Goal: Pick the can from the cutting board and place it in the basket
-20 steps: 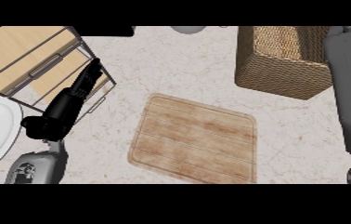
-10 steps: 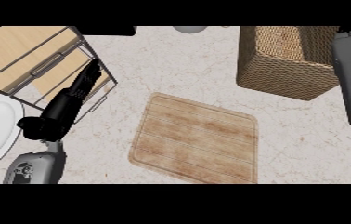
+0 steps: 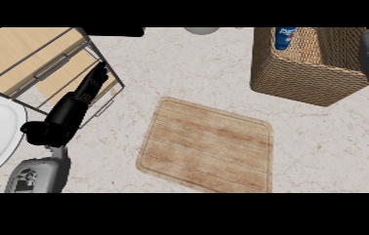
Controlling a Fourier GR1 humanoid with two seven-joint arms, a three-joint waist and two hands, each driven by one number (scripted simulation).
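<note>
The blue can (image 3: 284, 38) stands inside the woven basket (image 3: 308, 78) at the upper right, against its left inner wall; its top is cut off by the picture's top edge. The wooden cutting board (image 3: 207, 144) lies bare in the middle of the counter. My left hand (image 3: 78, 104) rests at the left, fingers straight and pointing up-right over a wire rack, holding nothing. Of my right arm only a dark grey sliver (image 3: 364, 53) shows at the right edge beside the basket; the right hand itself is out of the picture.
A wire rack with wooden shelves (image 3: 43, 58) fills the upper left. A white plate (image 3: 7, 127) pokes in at the left edge. A grey round object (image 3: 200, 30) sits at the top edge. Speckled counter lies between board and basket.
The right arm has slid further right, off the basket, until only a sliver remains. The blue can now shows inside the basket. The left hand has not moved.
</note>
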